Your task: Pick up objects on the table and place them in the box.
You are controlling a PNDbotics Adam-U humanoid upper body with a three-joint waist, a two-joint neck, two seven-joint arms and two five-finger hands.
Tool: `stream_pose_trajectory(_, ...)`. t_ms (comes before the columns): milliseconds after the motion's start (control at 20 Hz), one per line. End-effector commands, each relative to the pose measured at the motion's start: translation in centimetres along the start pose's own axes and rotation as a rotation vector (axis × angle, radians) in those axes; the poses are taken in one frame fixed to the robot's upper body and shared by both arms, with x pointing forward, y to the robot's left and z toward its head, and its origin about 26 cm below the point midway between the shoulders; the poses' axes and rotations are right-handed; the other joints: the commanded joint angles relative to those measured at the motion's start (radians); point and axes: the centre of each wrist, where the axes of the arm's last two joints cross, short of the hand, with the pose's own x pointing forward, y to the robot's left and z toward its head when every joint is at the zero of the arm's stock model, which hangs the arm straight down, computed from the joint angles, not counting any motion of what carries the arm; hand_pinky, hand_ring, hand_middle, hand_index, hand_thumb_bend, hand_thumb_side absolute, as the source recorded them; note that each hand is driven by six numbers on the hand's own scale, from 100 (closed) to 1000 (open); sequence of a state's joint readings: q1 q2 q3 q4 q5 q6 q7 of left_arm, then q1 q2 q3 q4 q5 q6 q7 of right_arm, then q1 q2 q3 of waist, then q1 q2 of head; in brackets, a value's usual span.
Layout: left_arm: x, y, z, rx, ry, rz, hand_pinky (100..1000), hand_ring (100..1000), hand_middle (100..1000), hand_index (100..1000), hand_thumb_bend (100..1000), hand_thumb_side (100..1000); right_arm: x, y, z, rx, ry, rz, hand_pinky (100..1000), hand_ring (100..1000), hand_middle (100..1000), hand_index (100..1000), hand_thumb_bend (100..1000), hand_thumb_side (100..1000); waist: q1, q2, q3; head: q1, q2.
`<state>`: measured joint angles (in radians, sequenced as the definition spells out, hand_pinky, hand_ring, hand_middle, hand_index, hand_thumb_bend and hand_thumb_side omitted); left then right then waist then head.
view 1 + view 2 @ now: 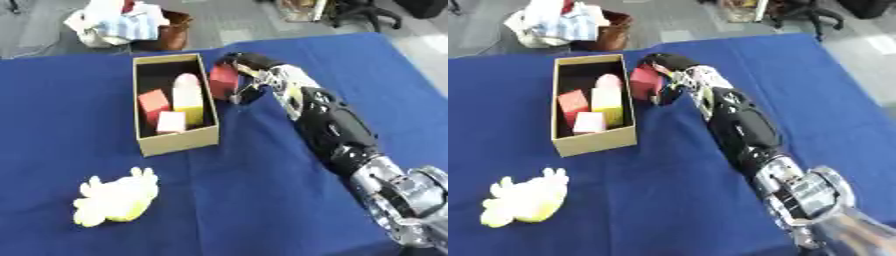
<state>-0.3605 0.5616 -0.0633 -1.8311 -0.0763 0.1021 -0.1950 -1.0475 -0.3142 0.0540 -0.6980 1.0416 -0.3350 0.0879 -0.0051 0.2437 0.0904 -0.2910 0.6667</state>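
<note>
While the blue table (262, 200) fills nearly the whole view, its cloth runs slightly askew, with grey floor beyond the far edge. Right arm (337, 127): black with silver joints, enters from the lower right corner and stretches diagonally up to the box's right side. Cardboard box (179, 141): open-topped, long and narrow, standing left of centre toward the far part of the table. Contents, seen from above: a yellow block with a round pink object behind it along the right inner wall, a red block (153, 101) on the left, a pale pink block (171, 121) at the near end just below it; the four lie close together, touching or nearly so. Far end of the box interior is dark. Yellow plush toy (116, 197): lies alone on the cloth near the lower left, well apart from the box and the arm. Right hand (248, 75): just outside the box's right wall, near its far end, fingers curled round a red block (222, 81), which sits against or just above the wall's outer face; cannot tell whether it touches the rim. Left hand shows in neither view. Beyond the table's far edge, a brown basket (171, 32) with light-coloured cloths (118, 22) heaped in it.
</note>
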Motion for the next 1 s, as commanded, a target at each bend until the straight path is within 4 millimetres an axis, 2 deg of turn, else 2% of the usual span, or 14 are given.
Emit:
stream_pose_trajectory(50, 0.5, 0.9, 0.0, 0.013, -0.014, -0.024, 702, 605, 615, 776, 307, 615, 0.1, -3.4, -0.3, -0.117, -0.039, 0.034, 500, 469, 501, 762, 100, 100, 0.014, -0.016, -0.001, -0.002, -0.009)
stream_pose_trajectory(300, 0.4, 0.9, 0.1, 0.016, -0.011, -0.027, 702, 604, 615, 776, 308, 615, 1.3, -6.1, -0.8, -0.183, -0.107, 0.05, 500, 470, 497, 762, 100, 100, 0.011, -0.019, -0.002, -0.002, -0.007)
stream_pose_trajectory(500, 0.5, 0.9, 0.1, 0.015, -0.013, -0.026, 703, 604, 615, 776, 308, 615, 3.0, -6.9, -1.3, -0.176, -0.19, 0.065, 507, 480, 504, 771, 100, 100, 0.011, -0.021, -0.001, -0.005, -0.006)
stream_pose_trajectory(750, 0.5, 0.8, 0.0, 0.01, -0.015, -0.024, 703, 604, 615, 776, 309, 614, 5.2, -6.8, -2.1, -0.101, -0.279, 0.089, 522, 500, 525, 786, 100, 100, 0.012, -0.022, 0.007, -0.012, -0.004)
stream_pose_trajectory(950, 0.6, 0.8, -0.1, 0.007, -0.022, -0.023, 703, 603, 615, 776, 309, 614, 6.1, -5.5, -2.7, -0.019, -0.288, 0.083, 552, 539, 566, 828, 100, 100, 0.012, -0.022, 0.015, -0.018, -0.005)
stream_pose_trajectory(1000, 0.7, 0.8, -0.1, 0.006, -0.023, -0.023, 703, 603, 615, 776, 309, 614, 6.2, -5.1, -2.8, 0.005, -0.286, 0.085, 581, 578, 655, 898, 100, 100, 0.012, -0.022, 0.017, -0.019, -0.005)
